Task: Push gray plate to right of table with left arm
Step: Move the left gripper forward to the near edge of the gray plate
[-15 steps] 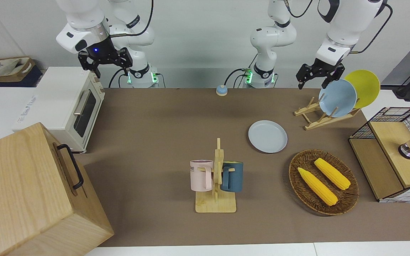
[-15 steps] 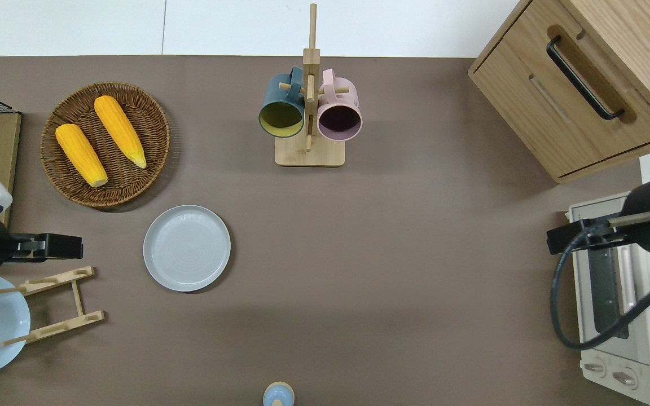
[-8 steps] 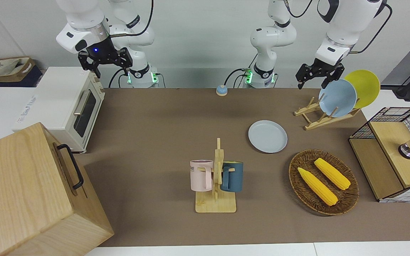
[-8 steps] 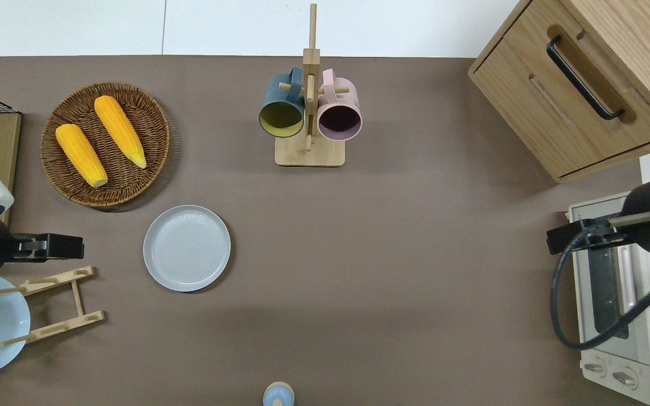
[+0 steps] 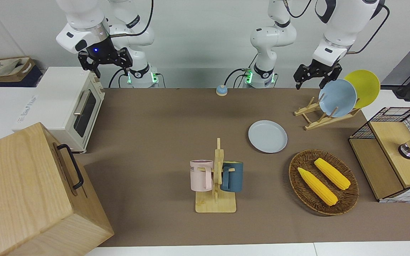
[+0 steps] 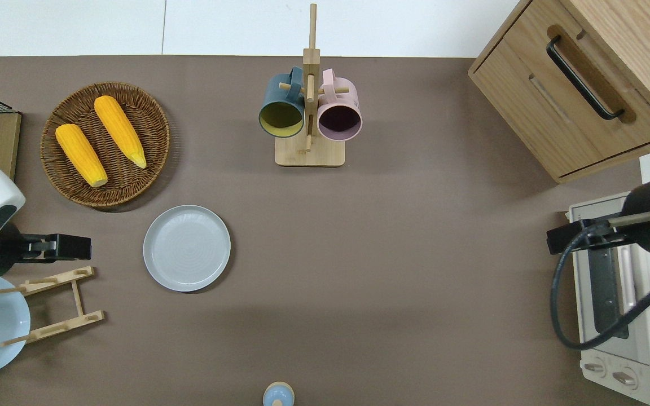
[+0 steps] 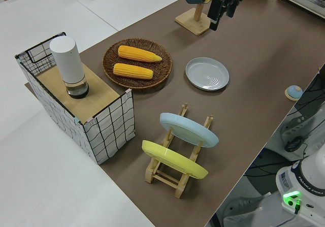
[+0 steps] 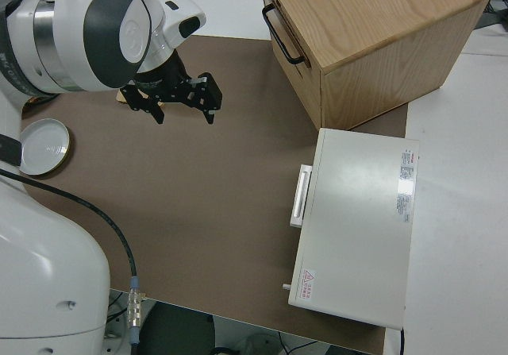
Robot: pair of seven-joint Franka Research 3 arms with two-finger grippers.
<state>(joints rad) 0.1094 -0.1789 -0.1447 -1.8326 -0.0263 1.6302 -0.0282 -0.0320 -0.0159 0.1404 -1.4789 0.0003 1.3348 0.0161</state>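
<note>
Gray plate (image 6: 187, 248) lies flat on the surface (image 6: 392, 237), between basket (image 6: 105, 144) and rack (image 6: 48, 307), untouched; left end effector (image 6: 65, 248), fingers spread, hovers just beside the rack, so the whole push remains; right arm parked.

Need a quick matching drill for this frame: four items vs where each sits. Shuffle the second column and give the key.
Items:
1. gray plate
2. corn cobs
3. mugs
4. sky-blue plate

Places:
A. hung on a wooden stand
B. propped in a wooden rack
C. flat on the table
D. in a wicker basket

Pairs: 1-C, 2-D, 3-A, 4-B
</note>
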